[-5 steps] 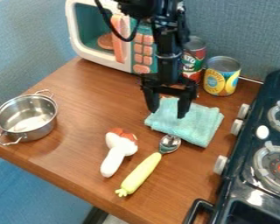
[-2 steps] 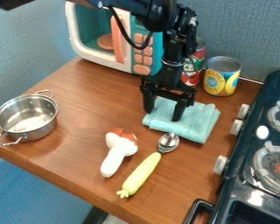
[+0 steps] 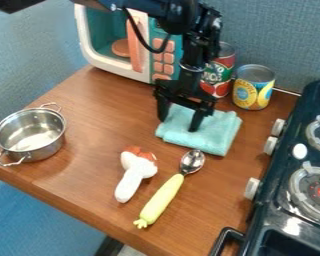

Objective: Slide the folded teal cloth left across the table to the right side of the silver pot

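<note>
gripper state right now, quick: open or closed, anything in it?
Gripper: open, fingers spread at the folded teal cloth; nothing visibly pinched between them.

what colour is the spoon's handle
The spoon's handle is pale yellow-green, seen best in the camera view.

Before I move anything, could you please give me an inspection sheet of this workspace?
Surface: brown wooden tabletop; spills, nothing seen
Job's things: folded turquoise cloth beneath black two-finger gripper
Clutter: silver metal pot, white toy with reddish top, yellow-handled metal spoon, red-and-green can, yellow-and-blue can
Gripper: fingers apart, at the cloth
Cables: black cable looping beside the arm
Surroundings: white-and-teal toy microwave behind, black stove at the view's right
</note>
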### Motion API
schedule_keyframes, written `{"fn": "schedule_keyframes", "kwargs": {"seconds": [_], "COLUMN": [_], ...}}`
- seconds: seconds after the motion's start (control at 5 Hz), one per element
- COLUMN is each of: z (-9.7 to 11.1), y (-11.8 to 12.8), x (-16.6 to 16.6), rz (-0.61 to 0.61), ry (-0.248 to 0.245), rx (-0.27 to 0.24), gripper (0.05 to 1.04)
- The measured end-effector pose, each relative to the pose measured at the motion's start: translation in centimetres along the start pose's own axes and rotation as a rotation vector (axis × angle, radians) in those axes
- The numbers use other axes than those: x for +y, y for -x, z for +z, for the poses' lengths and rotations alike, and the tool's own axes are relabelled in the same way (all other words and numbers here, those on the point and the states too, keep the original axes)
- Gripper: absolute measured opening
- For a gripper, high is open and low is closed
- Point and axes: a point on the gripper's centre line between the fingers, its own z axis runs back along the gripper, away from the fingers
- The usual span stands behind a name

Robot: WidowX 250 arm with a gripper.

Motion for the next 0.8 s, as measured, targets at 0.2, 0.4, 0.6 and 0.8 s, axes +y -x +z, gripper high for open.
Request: {"fn": "schedule_keyframes", "kwargs": {"seconds": [0.2,0.4,0.6,0.8], "z": [-0.8,-1.2,-1.6,-1.7], "y": [0.2,0.7,1.3,1.5], "x": [5.6,9.2,12.6,12.5], "rz": [0.084,0.126,0.171,0.166], "ry": [-0.067,-0.109,-0.134,-0.106], "rx": [0.035,0.084,0.119,0.104], "gripper": [1.001,1.001,1.001,1.001]}}
